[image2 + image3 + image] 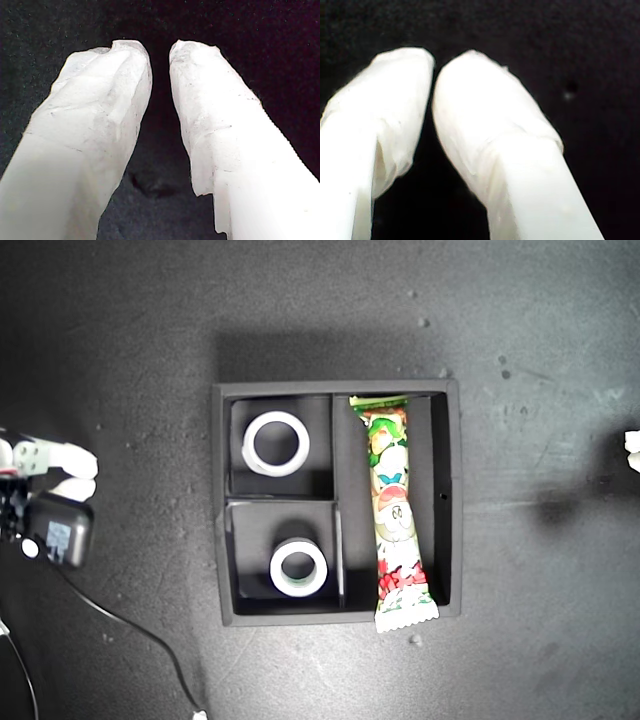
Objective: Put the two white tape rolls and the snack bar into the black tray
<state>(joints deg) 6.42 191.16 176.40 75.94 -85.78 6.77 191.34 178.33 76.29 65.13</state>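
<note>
Both tape rolls (277,443) and the snack bar (393,510) lie inside the tray (450,500). My first gripper (160,52) has its fingers slightly apart; my second gripper (434,65) has them nearly together, holding nothing.

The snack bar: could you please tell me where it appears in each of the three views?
Exterior view: the snack bar lies lengthwise in the long compartment of the black tray, on the exterior view's right side of the tray, its red end over the near wall.
First wrist view: not in it; only white jaws over dark surface.
Second wrist view: not in it either.
Shared landmark: the dark tabletop.
</note>
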